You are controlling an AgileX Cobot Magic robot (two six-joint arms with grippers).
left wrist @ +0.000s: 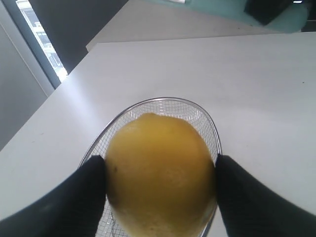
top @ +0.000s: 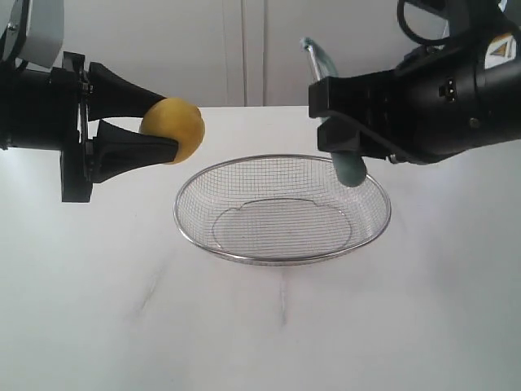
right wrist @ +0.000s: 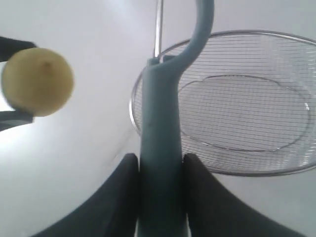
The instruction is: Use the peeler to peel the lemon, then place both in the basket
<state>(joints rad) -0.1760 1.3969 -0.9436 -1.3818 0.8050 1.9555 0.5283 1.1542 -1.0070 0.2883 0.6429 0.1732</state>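
Observation:
My left gripper (top: 155, 124) is shut on the bright yellow lemon (top: 172, 129), held in the air left of the basket's far rim. In the left wrist view the lemon (left wrist: 160, 173) fills the gap between the black fingers (left wrist: 76, 197). The silver wire-mesh basket (top: 195, 236) sits on the white table at centre. My right gripper (top: 330, 130) is shut on the pale teal peeler (top: 350, 169), whose hooked head (top: 313, 53) points up above the basket's right side. The right wrist view shows the peeler handle (right wrist: 160, 148) clamped between both fingers, with the basket (right wrist: 207, 165) and the lemon (right wrist: 37, 81) beyond.
The white table (top: 98, 309) spreads around the basket, with a pale wall behind it. In the left wrist view the table's edge and a window strip (left wrist: 42, 39) show at one side.

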